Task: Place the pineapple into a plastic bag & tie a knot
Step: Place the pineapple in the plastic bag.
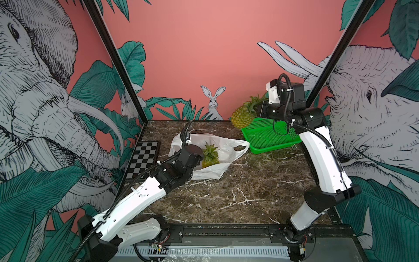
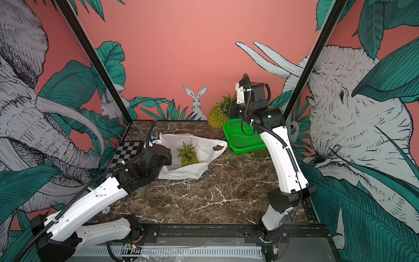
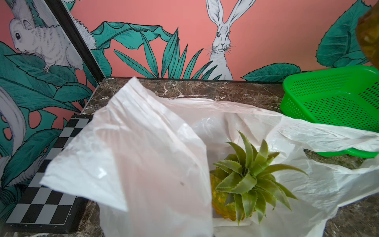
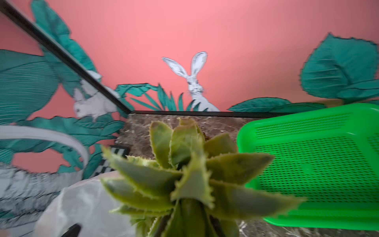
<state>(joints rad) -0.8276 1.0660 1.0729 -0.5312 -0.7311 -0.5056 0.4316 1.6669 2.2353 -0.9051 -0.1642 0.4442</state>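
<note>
The white plastic bag [image 1: 226,145] [image 2: 204,145] [image 3: 143,143] lies open on the marble table. A small pineapple [image 1: 210,156] [image 2: 187,156] [image 3: 246,180] sits inside it, crown up. My left gripper [image 1: 184,141] [image 2: 156,139] is shut on the bag's left edge and holds it raised; the film hides its jaws. A second pineapple [image 1: 242,116] [image 2: 217,116] hangs tilted in the air over the basket's left side. My right gripper [image 1: 260,107] [image 2: 231,108] is shut on its crown [image 4: 184,174]. No knot is in view; a handle loop [image 1: 240,148] lies open.
A green mesh basket [image 1: 265,133] [image 2: 242,140] [image 3: 328,98] [image 4: 317,164] stands at the back right, touching the bag's handle. A folded chessboard [image 1: 142,158] [image 2: 127,152] [image 3: 51,184] lies along the left wall. Walls close in the back and both sides.
</note>
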